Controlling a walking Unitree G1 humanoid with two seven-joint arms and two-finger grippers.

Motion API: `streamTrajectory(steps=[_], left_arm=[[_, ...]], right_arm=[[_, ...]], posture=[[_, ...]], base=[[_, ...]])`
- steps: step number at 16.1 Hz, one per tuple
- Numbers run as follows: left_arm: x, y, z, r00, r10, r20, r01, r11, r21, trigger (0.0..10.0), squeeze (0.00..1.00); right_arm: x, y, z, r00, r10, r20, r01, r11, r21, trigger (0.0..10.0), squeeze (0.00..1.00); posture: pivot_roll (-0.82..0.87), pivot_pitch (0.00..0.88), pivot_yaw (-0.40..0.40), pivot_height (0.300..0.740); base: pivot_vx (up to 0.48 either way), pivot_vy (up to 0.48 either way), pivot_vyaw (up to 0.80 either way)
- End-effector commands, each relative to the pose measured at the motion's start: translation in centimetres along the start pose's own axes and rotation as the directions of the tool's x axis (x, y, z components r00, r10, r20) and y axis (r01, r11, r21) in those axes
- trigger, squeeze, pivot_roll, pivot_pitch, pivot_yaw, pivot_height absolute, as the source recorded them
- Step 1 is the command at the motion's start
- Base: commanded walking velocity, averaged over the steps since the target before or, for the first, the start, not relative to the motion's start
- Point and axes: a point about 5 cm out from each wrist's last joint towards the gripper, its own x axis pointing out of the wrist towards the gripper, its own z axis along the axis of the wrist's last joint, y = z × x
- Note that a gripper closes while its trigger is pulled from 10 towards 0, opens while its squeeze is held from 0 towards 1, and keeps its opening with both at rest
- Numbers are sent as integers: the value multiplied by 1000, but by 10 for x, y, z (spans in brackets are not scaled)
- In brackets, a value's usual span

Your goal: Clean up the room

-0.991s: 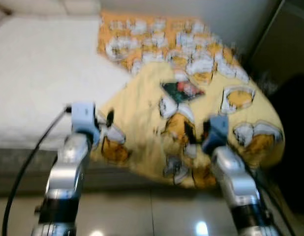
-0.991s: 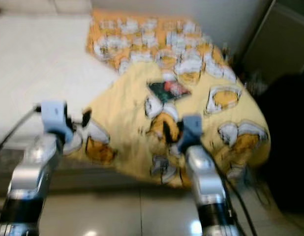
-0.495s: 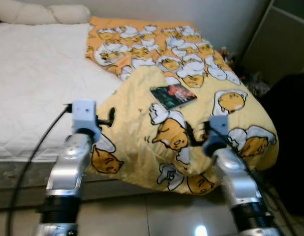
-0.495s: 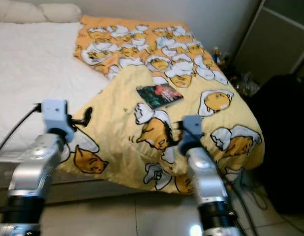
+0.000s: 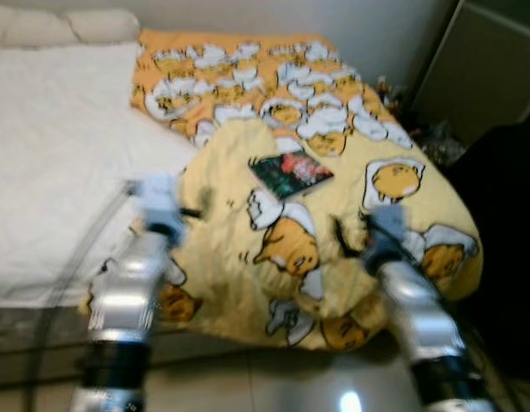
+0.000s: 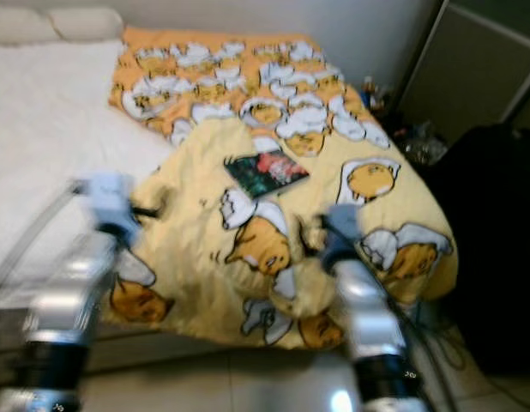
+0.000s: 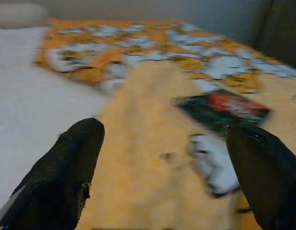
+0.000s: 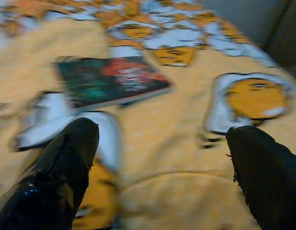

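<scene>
A dark book point(image 5: 290, 173) with a red and green cover lies flat on a crumpled yellow blanket point(image 5: 248, 223) printed with cartoon figures. The blanket covers the right part of the bed and hangs over its near edge. My left gripper point(image 7: 162, 163) is open and hovers above the blanket's near left edge, short of the book point(image 7: 223, 109). My right gripper point(image 8: 160, 167) is open too, low over the blanket on the near side of the book point(image 8: 109, 79). Both silver arms point(image 5: 132, 292) reach forward from below.
A white mattress point(image 5: 51, 146) takes up the left of the bed, with pillows point(image 5: 68, 26) at the wall. A dark cabinet point(image 5: 496, 77) and a black object point(image 5: 505, 223) stand to the right, with small clutter point(image 6: 415, 137) on the floor between. Glossy tiles point(image 5: 274, 378) lie underfoot.
The camera has shifted and the bed looks a little nearer. Both arms stay stretched toward the blanket, the left one slightly further right. The book lies where it was.
</scene>
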Motion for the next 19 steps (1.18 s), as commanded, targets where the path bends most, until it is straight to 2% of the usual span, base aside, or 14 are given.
streamTrajectory(steps=[1, 6, 11, 12, 14, 19], left_arm=[[-1, 11, 2, 1000, 30, 6, -30, 1000, 10, 10000, 1000], [-2, 10, 2, 1000, 25, 7, -25, 1000, 11, 10000, 1000], [-3, 9, 1, 1000, 17, 8, -18, 1000, 11, 10000, 1000], [-3, 8, 0, 1000, 16, 8, -16, 1000, 11, 10000, 1000], [-3, 7, -1, 1000, 13, 6, -13, 1000, 11, 10000, 1000], [-4, 5, -1, 1000, 6, 7, -6, 1000, 13, 10000, 1000]], right_arm=[[2, 10, 6, 999, 28, 25, -28, 1000, 4, 10000, 0], [2, 11, 7, 999, 31, 39, -32, 999, 18, 10000, 0], [2, 11, 7, 998, 49, 37, -48, 998, -27, 10000, 0], [2, 12, 7, 998, 50, 34, -48, 997, -60, 10000, 0], [0, 11, 5, 999, 40, 33, -39, 999, -29, 10000, 0], [-1, 13, 2, 998, 56, 29, -55, 998, -27, 10000, 0]], posture=[[96, 0, -57, 740], [97, 0, -57, 740], [98, 0, -58, 740], [98, 0, -58, 740], [98, 0, -57, 740], [102, 0, -61, 740]], base=[[319, 0, 0], [316, 0, 0], [315, 0, 0], [315, 0, 800], [319, 0, 397], [316, 0, 0]])
